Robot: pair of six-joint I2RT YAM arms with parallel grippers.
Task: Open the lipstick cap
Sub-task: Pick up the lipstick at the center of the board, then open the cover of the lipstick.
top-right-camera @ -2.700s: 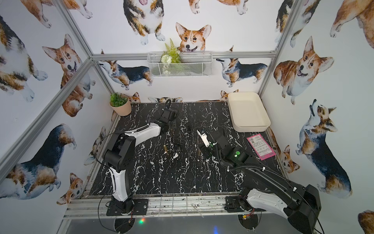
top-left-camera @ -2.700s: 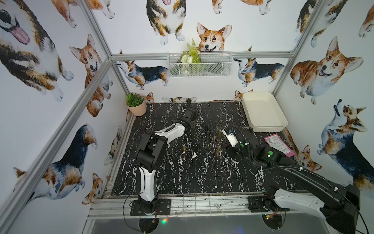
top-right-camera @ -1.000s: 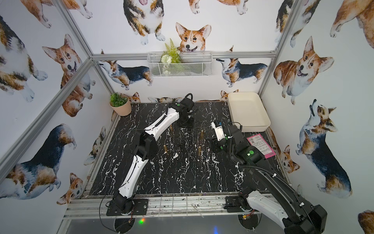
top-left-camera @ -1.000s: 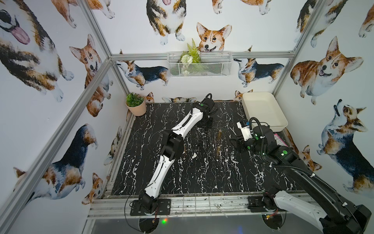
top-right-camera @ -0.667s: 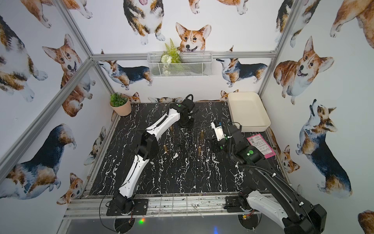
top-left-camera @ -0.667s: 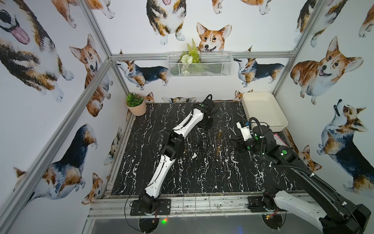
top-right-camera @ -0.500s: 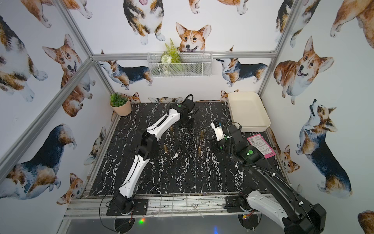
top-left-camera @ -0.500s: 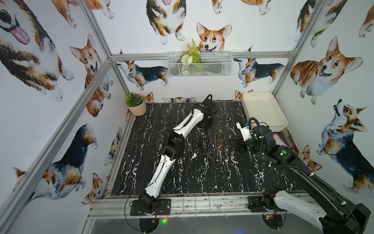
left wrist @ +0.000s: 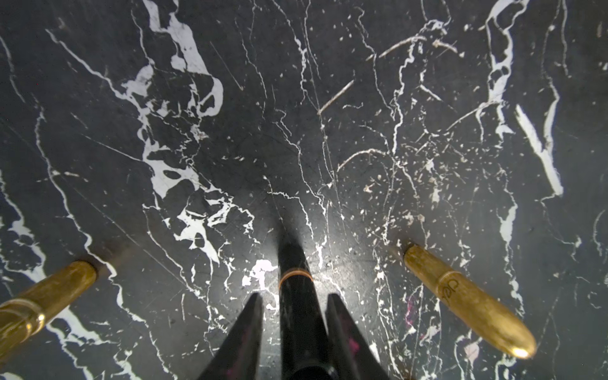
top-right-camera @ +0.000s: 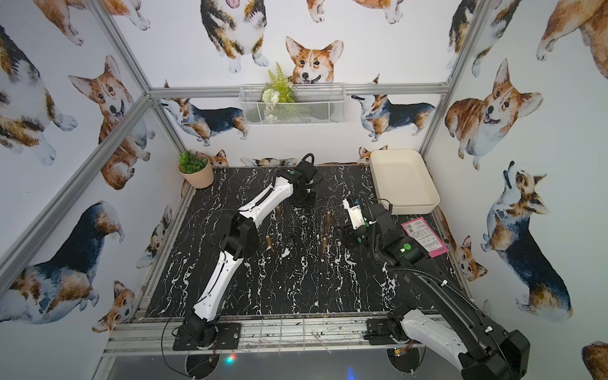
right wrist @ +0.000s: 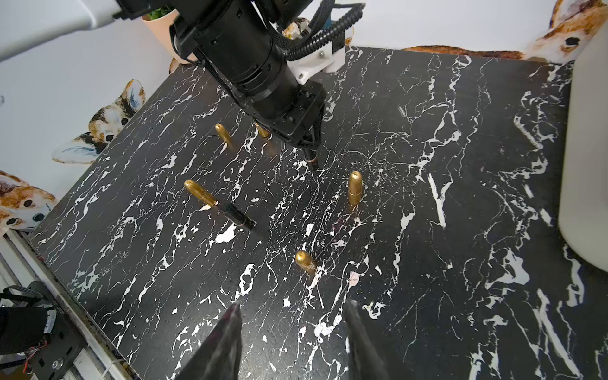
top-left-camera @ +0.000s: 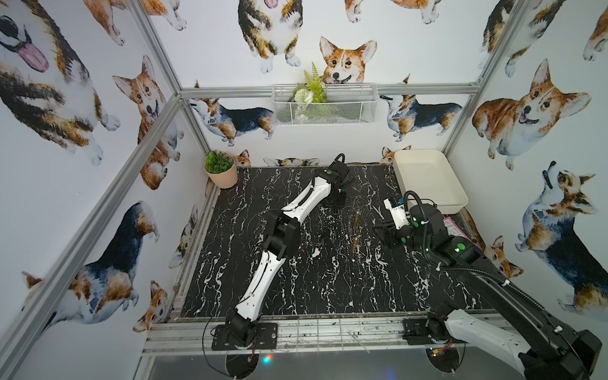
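My left jaws stand slightly apart around the black lipstick (left wrist: 296, 306). A sliver of bench (left wrist: 230, 98) shows between each of my left fingers (left wrist: 246, 329) and the tube. The lipstick stands upright toward the back middle of the bench, its gold ring (left wrist: 294, 274) clear of my fingertips. A lettered gold tube (left wrist: 467, 299) stands near on one side and a second gold tube (left wrist: 42, 306) on the other. My right jaws hang apart over the bench's right side, with only marble between my right fingers (right wrist: 223, 339). Ahead of them a gold tube and a black tube stand upright. A white tray (top-left-camera: 427, 184) sits at the back right corner.
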